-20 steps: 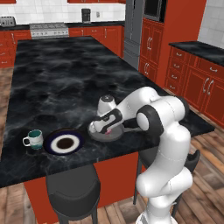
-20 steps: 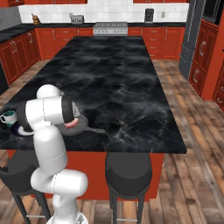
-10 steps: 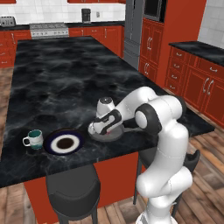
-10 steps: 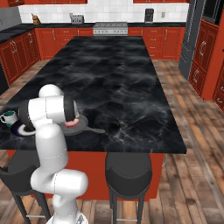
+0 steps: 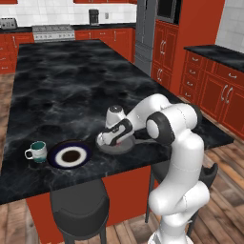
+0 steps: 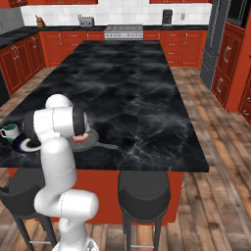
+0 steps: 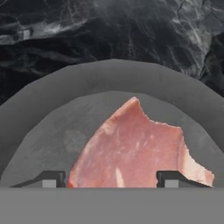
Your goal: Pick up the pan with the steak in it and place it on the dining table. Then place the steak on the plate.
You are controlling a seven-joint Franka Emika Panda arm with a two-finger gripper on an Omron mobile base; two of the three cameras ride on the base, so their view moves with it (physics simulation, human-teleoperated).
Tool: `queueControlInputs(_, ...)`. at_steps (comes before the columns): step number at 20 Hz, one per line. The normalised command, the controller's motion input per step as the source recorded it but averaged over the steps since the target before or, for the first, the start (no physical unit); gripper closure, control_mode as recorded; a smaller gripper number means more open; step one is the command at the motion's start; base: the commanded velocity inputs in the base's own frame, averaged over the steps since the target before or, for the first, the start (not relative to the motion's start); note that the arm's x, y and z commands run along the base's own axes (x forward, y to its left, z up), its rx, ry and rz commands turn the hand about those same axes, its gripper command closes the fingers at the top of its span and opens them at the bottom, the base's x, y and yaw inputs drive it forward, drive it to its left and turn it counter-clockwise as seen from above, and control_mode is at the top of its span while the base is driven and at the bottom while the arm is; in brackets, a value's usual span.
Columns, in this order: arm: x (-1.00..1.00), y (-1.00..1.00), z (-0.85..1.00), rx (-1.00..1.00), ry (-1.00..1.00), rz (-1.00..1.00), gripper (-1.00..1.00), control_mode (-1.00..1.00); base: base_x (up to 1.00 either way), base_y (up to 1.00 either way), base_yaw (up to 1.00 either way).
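Directly below your gripper [image 7: 108, 178], steak [image 7: 135, 148] lying in the pan [image 7: 52, 109] on the table [image 5: 62, 90], fingers [image 7: 51, 178] spread either side of the meat, plate [image 5: 70, 155] beside the pan.

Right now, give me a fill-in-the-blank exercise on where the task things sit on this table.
1. The steak lies inside the ____.
2. The pan rests on the black marble dining ____.
3. In the left base view, between the mug and the pan stands the ____.
4. In the hand view, the two dark fingers stand on either side of the ____.

Missing words: pan; table; plate; steak
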Motion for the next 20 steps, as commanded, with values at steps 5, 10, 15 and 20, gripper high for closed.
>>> queueControlInputs(5, 0.00, 0.00, 0.00, 0.00, 0.00, 0.00, 1.00, -1.00, 0.00, 0.00, 0.00)
queueControlInputs(10, 0.00, 0.11, 0.16, 0.00, 0.00, -0.07, 1.00, -1.00, 0.00, 0.00, 0.00)
queueControlInputs(15, -0.04, 0.27, 0.48, 0.00, -0.03, -0.07, 1.00, -1.00, 0.00, 0.00, 0.00)
queueControlInputs(20, -0.25, 0.45, 0.58, 0.00, -0.07, -0.04, 1.00, -1.00, 0.00, 0.00, 0.00)
